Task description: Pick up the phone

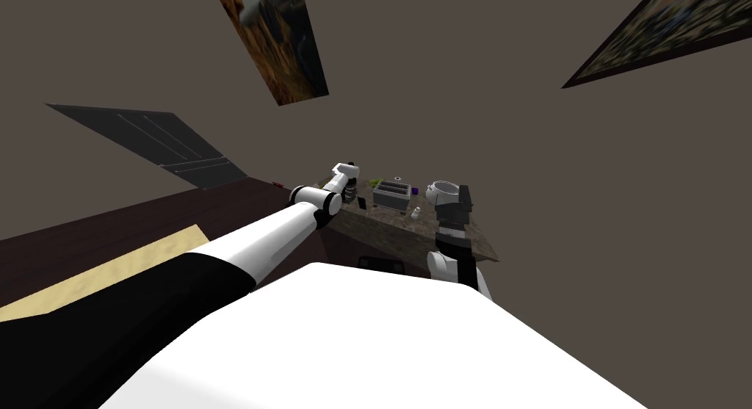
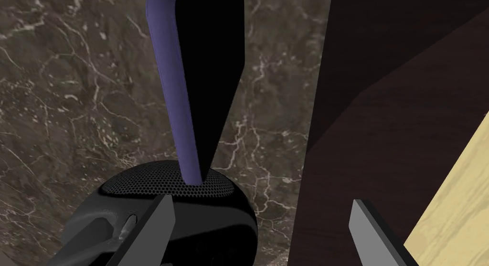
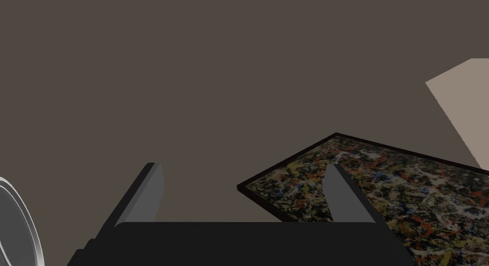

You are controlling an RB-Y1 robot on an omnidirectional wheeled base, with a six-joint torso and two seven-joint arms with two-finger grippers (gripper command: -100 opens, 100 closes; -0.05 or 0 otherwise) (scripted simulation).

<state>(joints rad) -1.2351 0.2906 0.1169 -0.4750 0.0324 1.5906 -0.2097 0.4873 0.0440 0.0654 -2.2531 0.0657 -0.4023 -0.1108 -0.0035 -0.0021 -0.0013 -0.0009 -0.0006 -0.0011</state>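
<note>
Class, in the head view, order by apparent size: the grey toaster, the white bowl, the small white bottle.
1. grey toaster and white bowl: look about alike, so unranked.
2. small white bottle: clearly smallest.

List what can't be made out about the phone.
- Phone top: cut off by the left wrist view's edge.
- Phone foot: in or on the black stand, unclear.
- Stand's lower part: behind a left gripper finger.
- Head view: phone too small to read.

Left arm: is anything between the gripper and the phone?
Nothing separate. The phone stands in a round black dock, right ahead of one finger of the open left gripper; the dock doesn't cover the phone's foot.
</note>
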